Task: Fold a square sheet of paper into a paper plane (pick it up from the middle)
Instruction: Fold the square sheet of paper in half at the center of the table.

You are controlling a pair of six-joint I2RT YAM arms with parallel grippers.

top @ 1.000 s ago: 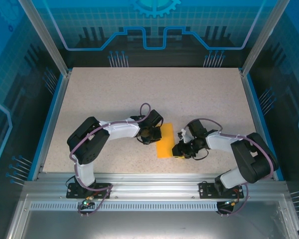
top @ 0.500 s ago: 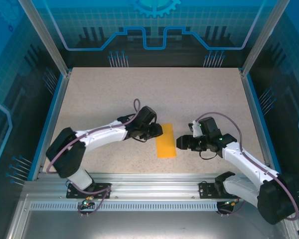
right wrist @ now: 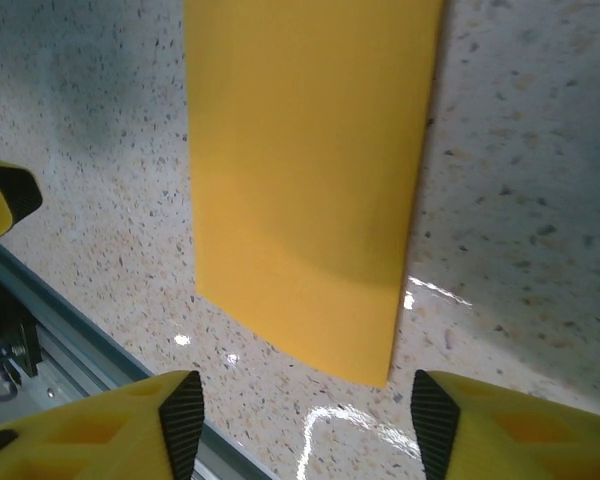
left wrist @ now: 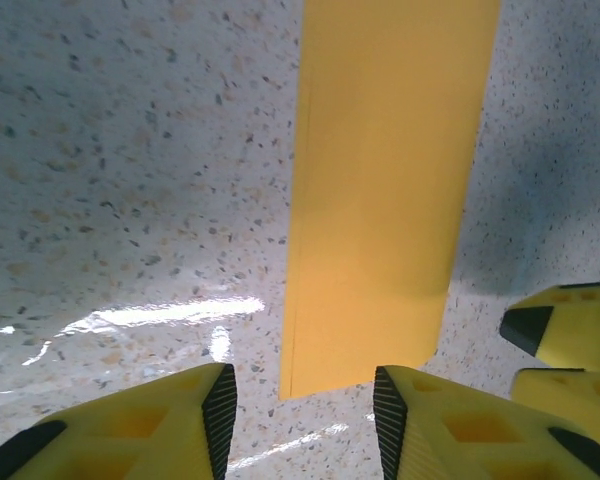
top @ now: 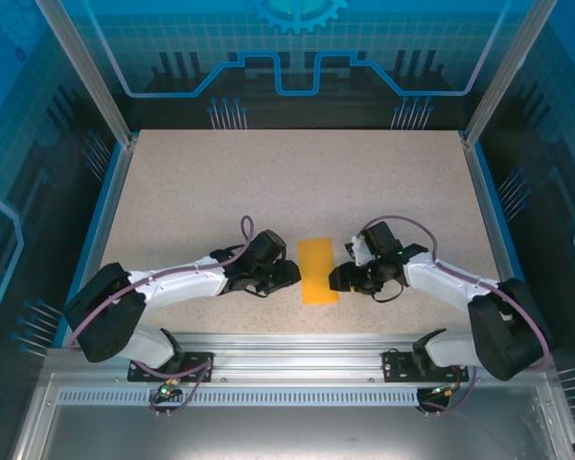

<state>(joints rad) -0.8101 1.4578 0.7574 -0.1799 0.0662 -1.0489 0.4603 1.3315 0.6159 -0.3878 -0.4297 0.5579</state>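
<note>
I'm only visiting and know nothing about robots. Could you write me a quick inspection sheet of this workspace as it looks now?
Surface: speckled table, flat, with glare spots in the wrist views.
Job's things: paper, a narrow orange-yellow rectangle lying flat between the two grippers; not a plane shape yet.
Clutter: nothing seen.
Grippers: left gripper and right gripper are both open, low beside the paper and holding nothing.
Cables: purple cables loop along each arm, away from the paper.
Surroundings: blue walls; metal rail at the near edge.
</note>
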